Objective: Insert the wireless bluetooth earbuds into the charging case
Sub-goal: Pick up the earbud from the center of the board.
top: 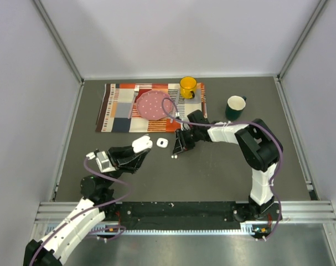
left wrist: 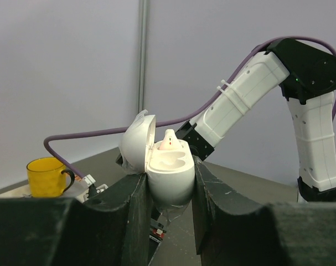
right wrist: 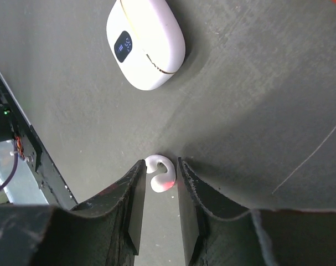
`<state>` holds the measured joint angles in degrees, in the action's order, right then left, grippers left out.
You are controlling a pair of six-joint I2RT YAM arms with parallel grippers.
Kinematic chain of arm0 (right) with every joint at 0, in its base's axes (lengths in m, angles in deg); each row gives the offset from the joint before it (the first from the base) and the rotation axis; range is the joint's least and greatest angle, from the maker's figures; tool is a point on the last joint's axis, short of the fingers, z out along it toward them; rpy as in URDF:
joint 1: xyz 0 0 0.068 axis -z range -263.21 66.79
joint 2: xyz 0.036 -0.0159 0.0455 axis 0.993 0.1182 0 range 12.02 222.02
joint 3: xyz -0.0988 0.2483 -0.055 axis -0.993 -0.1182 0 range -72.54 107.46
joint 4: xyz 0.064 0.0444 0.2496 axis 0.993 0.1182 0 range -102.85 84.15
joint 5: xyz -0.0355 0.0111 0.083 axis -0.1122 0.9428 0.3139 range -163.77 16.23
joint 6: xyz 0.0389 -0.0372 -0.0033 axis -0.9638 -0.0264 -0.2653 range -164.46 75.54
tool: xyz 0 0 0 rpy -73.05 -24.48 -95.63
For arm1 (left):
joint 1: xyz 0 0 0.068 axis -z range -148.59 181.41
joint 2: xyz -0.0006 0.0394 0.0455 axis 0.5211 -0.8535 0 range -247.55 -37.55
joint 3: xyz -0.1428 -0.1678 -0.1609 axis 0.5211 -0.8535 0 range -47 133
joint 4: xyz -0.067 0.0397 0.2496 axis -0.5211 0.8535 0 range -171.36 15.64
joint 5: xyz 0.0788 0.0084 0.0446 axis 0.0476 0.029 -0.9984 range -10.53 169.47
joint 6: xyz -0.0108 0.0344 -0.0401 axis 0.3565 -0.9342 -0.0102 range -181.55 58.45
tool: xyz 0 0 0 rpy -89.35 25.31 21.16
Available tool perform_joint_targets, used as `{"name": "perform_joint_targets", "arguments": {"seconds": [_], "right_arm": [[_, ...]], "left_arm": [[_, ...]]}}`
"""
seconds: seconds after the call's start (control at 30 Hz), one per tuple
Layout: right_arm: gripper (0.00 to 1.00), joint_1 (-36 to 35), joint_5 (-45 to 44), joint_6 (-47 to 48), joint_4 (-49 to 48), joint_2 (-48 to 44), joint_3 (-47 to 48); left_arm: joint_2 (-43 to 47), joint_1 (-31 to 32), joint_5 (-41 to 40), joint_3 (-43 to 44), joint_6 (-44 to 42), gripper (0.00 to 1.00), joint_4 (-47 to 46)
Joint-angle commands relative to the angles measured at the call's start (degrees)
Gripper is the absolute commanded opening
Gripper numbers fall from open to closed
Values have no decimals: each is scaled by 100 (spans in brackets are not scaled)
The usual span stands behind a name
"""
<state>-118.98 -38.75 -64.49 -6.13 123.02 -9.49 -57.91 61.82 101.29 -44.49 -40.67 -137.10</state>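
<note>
1. Right gripper (right wrist: 161,163) is down at the table (right wrist: 256,111), jaws set narrow, one finger on each side of a loose earbud (right wrist: 158,176). The gaps on both sides are hairline. We cannot tell if the pads are pressing it yet, so we do not call it held.
2. That earbud lies flat on the table, right at the fingertips. We read its hooked body as running roughly along the slot between the fingers, not across it, so a squeeze would land on its narrow sides.
3. Just past the fingertips in the right wrist view sits a closed case (right wrist: 148,47), display side up, apart from the earbud. We judge it is not the target now.
4. Further over, on the robot's left, the left gripper (left wrist: 169,180) is clamped tight on the open charging case (left wrist: 168,188) and holds it up off the table, lid (left wrist: 137,138) hinged back.
5. One seated earbud (left wrist: 169,140) stands in the far pocket. The near pocket looks empty.
6. Key relation: the case opening lies to the left of the right gripper and higher, so we judge the earbud must be lifted and carried leftward. The right arm is nearer the earbud.
7. Farthest back is a yellow mug (top: 188,86), well clear.
</note>
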Motion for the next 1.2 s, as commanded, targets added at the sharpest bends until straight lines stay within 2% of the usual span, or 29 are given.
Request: {"name": "perform_joint_targets", "arguments": {"seconds": [0.0,0.53,1.17], "right_arm": [[29,-106,-400,228,198,80,-275],[27,-167,-602,289,14,-114,-636],[22,-185,-224,237,-329,-254,-794]], "left_arm": [[-108,-27,-47,-1208,-32,0,-261],[-144,-27,-117,-1199,-93,0,-209],[-117,-27,-152,-1191,-120,0,-121]]}}
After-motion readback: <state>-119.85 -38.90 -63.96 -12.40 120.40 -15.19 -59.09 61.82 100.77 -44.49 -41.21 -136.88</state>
